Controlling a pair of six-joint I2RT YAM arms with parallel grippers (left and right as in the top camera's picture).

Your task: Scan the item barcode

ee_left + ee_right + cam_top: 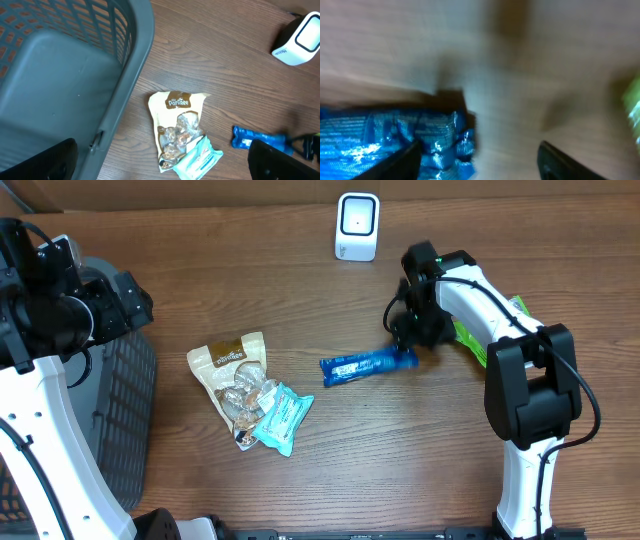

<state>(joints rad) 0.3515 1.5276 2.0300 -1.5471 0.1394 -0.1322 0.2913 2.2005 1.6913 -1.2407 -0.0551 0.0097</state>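
Right claw (480, 146) sits open, one finger at the blue packet's (365, 366) crinkled end, and the left claw (162, 150) gapes wide, well apart from that packet.

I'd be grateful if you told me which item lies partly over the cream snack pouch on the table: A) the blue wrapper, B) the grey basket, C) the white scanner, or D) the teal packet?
D: the teal packet overlaps the lower corner of the cream snack pouch, as both the overhead and left wrist views show.
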